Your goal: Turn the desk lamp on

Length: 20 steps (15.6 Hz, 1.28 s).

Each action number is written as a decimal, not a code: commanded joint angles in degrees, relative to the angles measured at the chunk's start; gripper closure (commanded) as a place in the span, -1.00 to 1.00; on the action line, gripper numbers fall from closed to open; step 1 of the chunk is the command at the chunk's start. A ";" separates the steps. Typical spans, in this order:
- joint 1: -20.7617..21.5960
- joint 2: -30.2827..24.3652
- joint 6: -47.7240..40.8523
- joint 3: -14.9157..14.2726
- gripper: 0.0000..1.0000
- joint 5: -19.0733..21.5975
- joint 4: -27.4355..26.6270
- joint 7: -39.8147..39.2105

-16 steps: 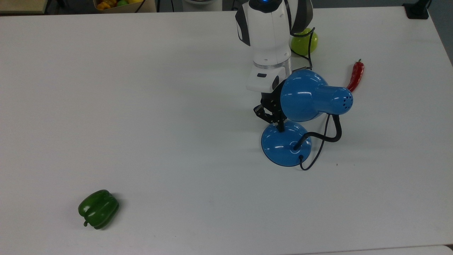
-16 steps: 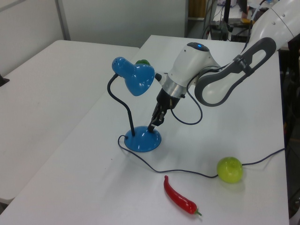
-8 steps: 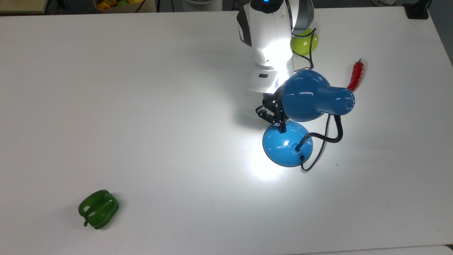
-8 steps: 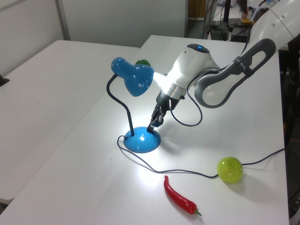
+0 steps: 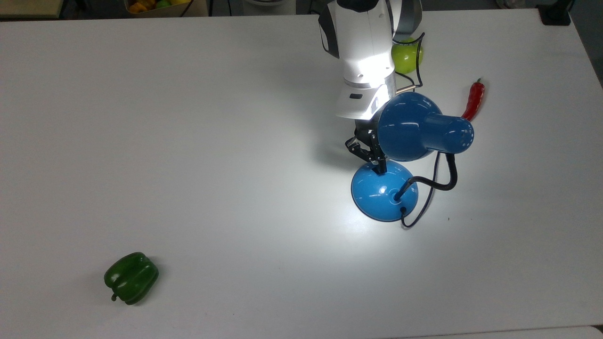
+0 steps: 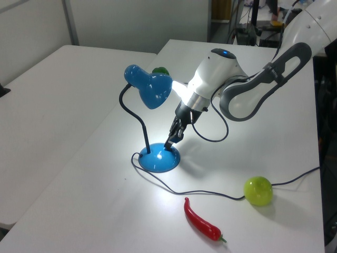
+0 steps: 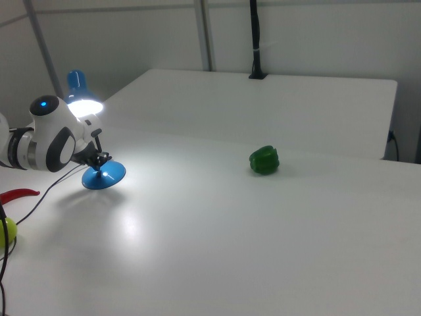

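Between a second ago and now the big change was the desk lamp (image 5: 400,141): it went from dark to lit, and a bright pool of light sat on the bench (image 5: 188,141) around its round blue base (image 5: 384,195). Base and shade (image 6: 152,88) had also nudged a touch toward the top view's right, and the arm's white wrist had slid the same way, covering more of the green apple (image 5: 406,55).

Gripper (image 5: 380,165) was angled down with its tip right on the upper edge of the base, next to the foot of the black gooseneck (image 6: 134,118). Its fingers looked pressed together into one narrow point, nothing pinched between them.

Lamp stood upright just right of the bench's middle in the top view, shade tipped toward the robot's wrist, black cord (image 6: 210,194) trailing past the red chili (image 6: 202,221) toward the apple. Green bell pepper (image 5: 131,278) sat well apart, same spot as before.
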 commanded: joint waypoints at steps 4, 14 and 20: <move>-2.73 -7.19 -7.99 0.60 1.00 0.98 -3.81 -0.73; -6.34 -18.17 -38.57 -0.10 0.07 0.90 -3.98 1.29; -8.18 -25.20 -52.11 -2.39 -1.00 0.28 -3.20 1.46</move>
